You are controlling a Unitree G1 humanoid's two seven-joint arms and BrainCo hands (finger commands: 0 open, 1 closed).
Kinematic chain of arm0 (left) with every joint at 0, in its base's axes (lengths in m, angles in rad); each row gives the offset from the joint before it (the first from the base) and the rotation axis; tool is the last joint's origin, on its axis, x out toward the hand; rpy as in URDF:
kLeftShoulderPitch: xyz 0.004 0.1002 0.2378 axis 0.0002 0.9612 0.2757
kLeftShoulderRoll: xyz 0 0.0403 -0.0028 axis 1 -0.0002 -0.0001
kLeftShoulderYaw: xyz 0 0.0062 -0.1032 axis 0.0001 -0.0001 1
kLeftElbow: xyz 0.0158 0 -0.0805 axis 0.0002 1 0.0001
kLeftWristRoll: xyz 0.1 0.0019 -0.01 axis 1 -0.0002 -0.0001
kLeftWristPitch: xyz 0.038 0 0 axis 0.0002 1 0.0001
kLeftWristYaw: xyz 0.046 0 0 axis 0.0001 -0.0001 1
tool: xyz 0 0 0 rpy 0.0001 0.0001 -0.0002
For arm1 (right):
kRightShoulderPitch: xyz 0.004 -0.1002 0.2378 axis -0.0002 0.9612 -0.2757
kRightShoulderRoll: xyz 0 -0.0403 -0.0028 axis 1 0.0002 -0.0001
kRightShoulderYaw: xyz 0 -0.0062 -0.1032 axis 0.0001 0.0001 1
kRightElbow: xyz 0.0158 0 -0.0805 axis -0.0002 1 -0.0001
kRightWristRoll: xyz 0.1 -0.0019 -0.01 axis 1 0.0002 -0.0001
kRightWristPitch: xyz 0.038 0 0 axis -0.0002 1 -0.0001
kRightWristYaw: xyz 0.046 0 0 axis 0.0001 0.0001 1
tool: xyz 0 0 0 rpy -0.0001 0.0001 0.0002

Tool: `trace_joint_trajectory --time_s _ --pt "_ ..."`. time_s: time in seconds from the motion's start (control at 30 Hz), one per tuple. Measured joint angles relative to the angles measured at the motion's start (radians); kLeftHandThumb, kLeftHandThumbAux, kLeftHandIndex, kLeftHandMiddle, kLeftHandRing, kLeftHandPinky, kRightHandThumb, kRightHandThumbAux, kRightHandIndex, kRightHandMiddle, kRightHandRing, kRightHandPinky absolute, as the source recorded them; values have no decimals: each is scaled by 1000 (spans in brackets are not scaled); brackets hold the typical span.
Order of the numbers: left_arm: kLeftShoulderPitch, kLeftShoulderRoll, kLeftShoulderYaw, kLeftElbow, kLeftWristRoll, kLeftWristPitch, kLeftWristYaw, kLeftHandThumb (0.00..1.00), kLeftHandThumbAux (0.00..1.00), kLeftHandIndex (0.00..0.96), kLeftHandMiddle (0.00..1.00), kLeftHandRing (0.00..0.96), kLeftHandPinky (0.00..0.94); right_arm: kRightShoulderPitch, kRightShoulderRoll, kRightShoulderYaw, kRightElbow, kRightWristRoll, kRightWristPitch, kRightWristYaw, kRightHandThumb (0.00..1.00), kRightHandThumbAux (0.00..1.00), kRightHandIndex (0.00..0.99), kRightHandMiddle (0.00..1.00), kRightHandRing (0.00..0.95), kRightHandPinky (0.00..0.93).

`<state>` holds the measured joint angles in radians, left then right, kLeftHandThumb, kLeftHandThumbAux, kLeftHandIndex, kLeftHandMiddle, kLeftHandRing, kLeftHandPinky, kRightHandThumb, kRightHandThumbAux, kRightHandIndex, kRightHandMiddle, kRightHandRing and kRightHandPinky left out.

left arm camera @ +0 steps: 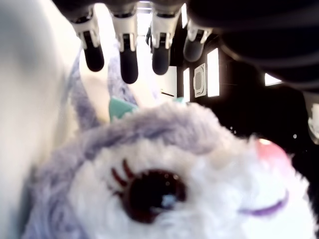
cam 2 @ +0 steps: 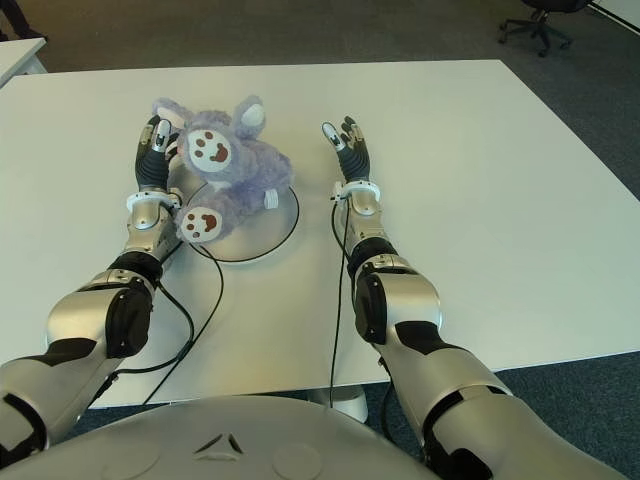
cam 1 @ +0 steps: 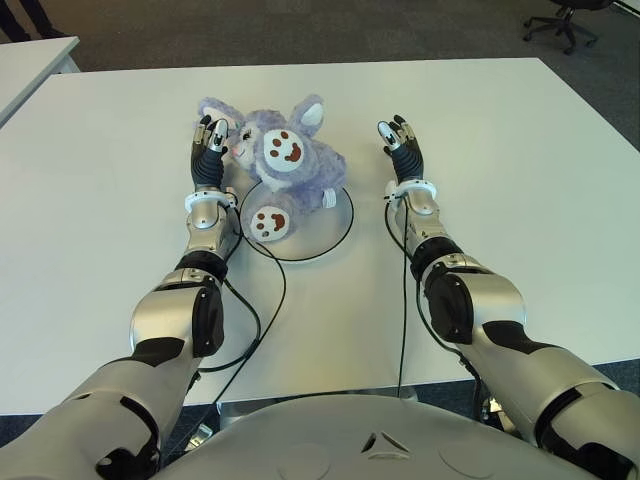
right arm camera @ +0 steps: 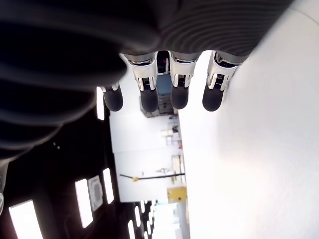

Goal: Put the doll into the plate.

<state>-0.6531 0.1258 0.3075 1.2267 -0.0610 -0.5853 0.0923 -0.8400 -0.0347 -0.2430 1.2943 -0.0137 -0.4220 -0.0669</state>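
You're looking at an office or lab room: big plain white bench, grey carpet floor, a wheeled office chair in the far corner, and another white desk off to the left.

No readable text, label, brand name, number or sign appears in any view. The doll, at upper centre of the head views, carries only stitched face and paw markings (shapes, not letters). The white plate beneath it is unmarked too.
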Motion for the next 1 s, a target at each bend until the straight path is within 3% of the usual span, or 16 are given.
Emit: trace_joint_trajectory --time_s 0.77,1.0 --pt "0 -1 5 0 -3 3 -2 0 343 0 125 136 128 8 -2 4 -1 -9 7 3 0 490 7 21 12 0" --pt "0 -1 2 0 -2 4 2 0 366 0 131 148 159 9 -3 1 -2 -9 7 12 0 574 14 37 28 30"
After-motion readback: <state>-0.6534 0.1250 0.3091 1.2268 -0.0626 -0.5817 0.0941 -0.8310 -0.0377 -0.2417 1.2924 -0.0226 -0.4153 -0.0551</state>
